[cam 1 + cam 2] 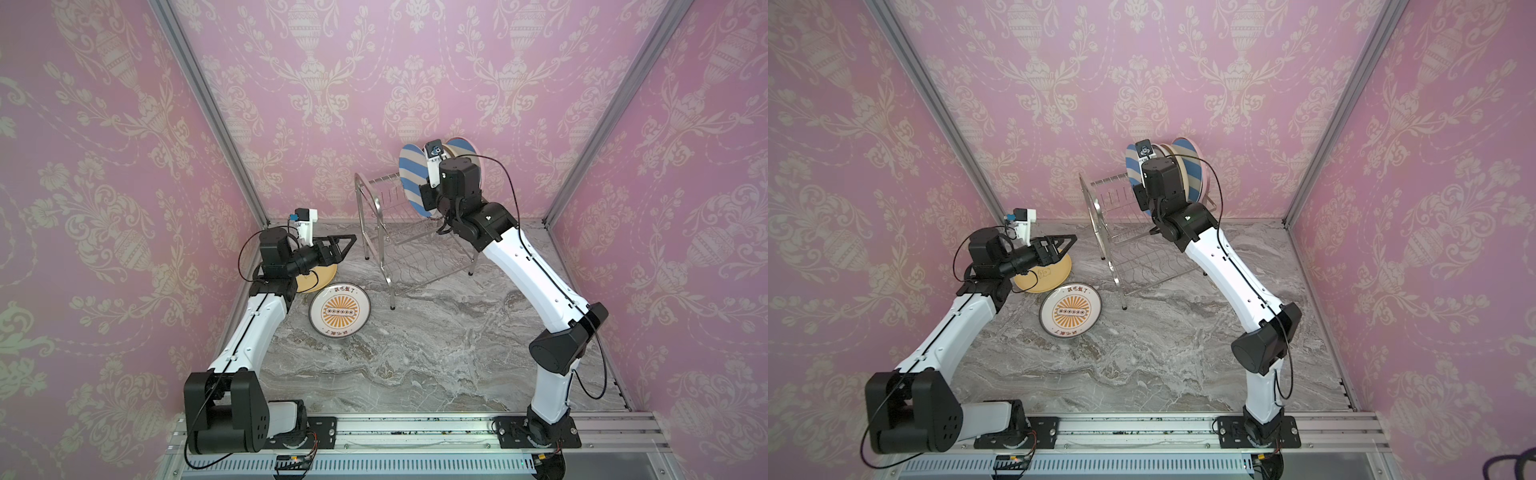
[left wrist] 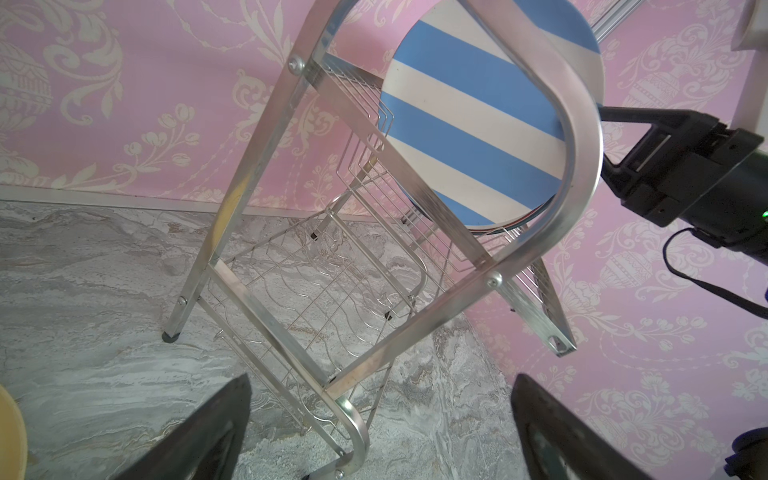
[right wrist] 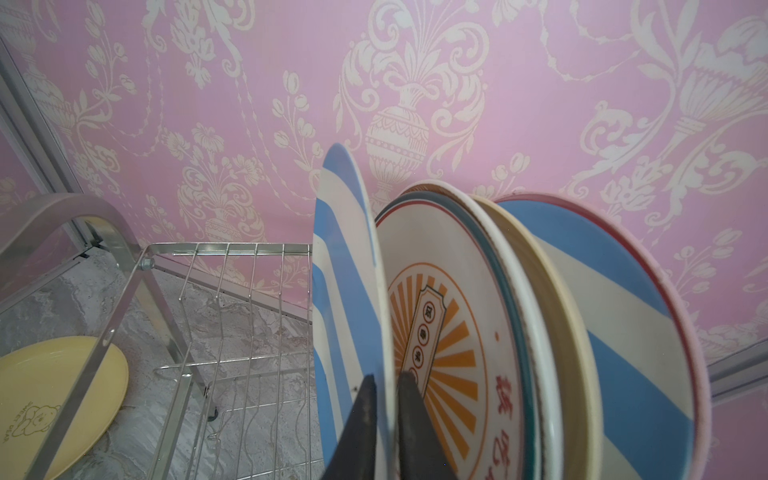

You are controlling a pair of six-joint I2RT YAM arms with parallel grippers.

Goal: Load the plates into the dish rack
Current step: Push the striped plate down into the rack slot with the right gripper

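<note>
Top views: dish rack (image 1: 411,249) stands at the rear of the bench (image 1: 436,353), with the striped plate (image 1: 409,178) on edge in its upper tier. Sunburst plate (image 1: 340,309) and yellow plate (image 1: 322,277) lie flat on the bench.
Left wrist: left pincer (image 2: 382,378) is spread and empty, facing the rack.
Right wrist: right pincer (image 3: 388,376) straddles the striped plate's rim. Nearly shut; clamped or slack, cannot tell.

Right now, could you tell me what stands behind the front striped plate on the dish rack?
Behind the front striped plate stands a sunburst plate, then a white-rimmed plate, a beige plate, a second striped plate and a pink rim. The white-rimmed plate's face is covered.
</note>
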